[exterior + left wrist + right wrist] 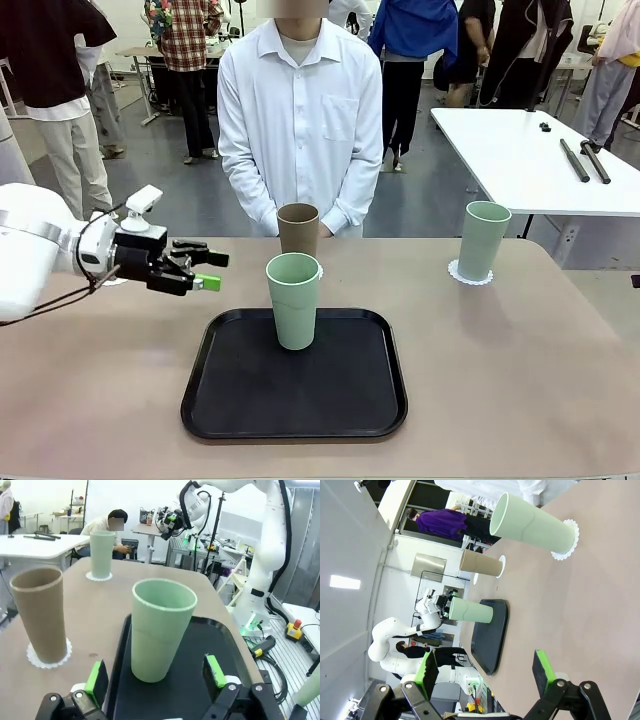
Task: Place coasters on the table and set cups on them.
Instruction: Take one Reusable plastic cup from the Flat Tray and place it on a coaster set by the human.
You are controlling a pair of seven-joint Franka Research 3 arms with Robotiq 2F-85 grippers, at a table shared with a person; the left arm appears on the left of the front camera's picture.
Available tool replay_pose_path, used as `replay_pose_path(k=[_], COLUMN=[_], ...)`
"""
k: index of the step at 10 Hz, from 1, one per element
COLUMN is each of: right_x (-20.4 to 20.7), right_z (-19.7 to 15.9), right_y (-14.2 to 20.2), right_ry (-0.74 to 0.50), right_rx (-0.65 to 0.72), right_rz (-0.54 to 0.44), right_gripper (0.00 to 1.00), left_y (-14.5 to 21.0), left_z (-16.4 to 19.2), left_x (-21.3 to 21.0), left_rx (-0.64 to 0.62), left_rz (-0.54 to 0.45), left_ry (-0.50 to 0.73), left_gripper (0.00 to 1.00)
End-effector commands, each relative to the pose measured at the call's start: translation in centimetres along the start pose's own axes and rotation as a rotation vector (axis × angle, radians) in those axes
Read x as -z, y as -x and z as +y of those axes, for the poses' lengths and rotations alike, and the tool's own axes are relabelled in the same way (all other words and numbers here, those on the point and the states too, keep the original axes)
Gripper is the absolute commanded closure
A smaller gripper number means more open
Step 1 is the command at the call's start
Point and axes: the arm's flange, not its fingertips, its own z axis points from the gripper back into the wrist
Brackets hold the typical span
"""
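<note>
A mint cup (293,300) stands upright on the black tray (240,400). My left gripper (207,271) hovers open to its left, aimed at it and apart from it. In the left wrist view that cup (162,625) stands just ahead, between the green fingertips (96,680). Behind the tray a tan cup (298,230) stands on a coaster (48,659). At the far right a second mint cup (483,240) stands on a coaster (470,272). My right gripper (485,670) is open and empty above bare table. A third coaster (476,578) lies bare to the left of the tan cup.
A person in a white shirt (300,110) stands at the table's far edge, hands low behind the tan cup. A white table with black rods (585,160) stands at the back right. The table (500,360) is bare on the right of the tray.
</note>
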Motion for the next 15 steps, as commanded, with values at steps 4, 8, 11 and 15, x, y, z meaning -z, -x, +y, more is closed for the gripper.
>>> replay_pose_path(k=[4, 8, 11, 15], right_x=[0.0, 0.0, 0.0, 0.0], right_z=[0.0, 0.0, 0.0, 0.0], right_y=[0.1, 0.1, 0.1, 0.1], right_ry=[-0.002, -0.002, -0.002, -0.002], right_rx=[0.0, 0.0, 0.0, 0.0], right_rz=[-0.002, -0.002, -0.002, -0.002], right_gripper=[0.0, 0.0, 0.0, 0.0], left_y=[2.2, 2.2, 3.6, 6.0], left_z=[0.5, 0.5, 1.3, 1.7], left_x=[1.3, 1.3, 2.4, 5.0], left_rx=[-0.043, -0.043, -0.028, 0.082], left_rz=[0.018, 0.018, -0.024, -0.128], left_ry=[0.018, 0.018, 0.025, 0.139], left_gripper=[0.0, 0.0, 0.0, 0.0])
